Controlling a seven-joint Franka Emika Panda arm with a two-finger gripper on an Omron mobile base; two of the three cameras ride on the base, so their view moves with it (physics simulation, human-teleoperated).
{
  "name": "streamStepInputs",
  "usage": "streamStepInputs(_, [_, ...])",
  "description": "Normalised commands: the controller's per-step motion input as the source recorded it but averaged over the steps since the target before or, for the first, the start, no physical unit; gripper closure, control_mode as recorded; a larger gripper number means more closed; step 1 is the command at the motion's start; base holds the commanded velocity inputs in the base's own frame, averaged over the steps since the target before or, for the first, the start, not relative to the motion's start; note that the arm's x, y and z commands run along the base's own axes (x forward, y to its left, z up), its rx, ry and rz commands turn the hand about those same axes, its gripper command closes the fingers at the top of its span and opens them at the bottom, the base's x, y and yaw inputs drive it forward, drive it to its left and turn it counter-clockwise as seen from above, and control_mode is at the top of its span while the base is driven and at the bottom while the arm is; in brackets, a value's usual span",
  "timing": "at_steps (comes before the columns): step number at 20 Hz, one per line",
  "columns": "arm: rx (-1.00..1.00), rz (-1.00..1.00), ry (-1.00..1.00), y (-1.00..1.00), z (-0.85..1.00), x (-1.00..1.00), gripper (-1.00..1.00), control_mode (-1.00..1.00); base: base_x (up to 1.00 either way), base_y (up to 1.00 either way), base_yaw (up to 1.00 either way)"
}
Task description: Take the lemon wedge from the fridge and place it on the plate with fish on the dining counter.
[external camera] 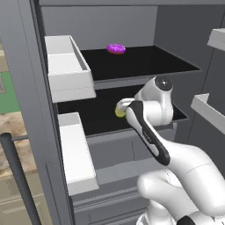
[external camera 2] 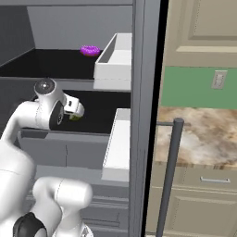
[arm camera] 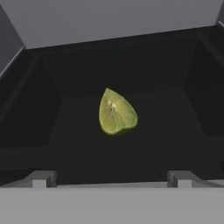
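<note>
Wide-open, empty claw (arm camera: 111,178) faces the lemon wedge (arm camera: 116,113) on the fridge (external camera: 26,88) shelf, path clear.

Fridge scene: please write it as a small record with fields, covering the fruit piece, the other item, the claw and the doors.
fridge: doors open, black shelves and white door bins in view
lemon wedge: lies on the lower black shelf, not held
purple item: on the upper shelf, towards the back
claw: open, aimed at the lemon wedge, fingertips short of it
task stage: reaching in, grasp not yet made
</note>
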Motion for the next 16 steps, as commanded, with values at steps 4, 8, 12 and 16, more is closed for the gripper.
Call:
streamStepInputs(4, [0.00,0.00,0.01,0.00,-0.25,0.61,-1.00,-1.00,0.00,0.00,0.00])
streamStepInputs(8, [0.00,0.00,0.06,0.00,-0.16,0.83,-1.00,-1.00,0.00,0.00,0.00])
streamStepInputs(12, [0.00,0.00,0.09,0.00,-0.12,0.81,-1.00,-1.00,0.00,0.00,0.00])
streamStepInputs(16, [0.00,0.00,0.15,0.13,-0.26,0.36,-1.00,-1.00,0.00,0.00,0.00])
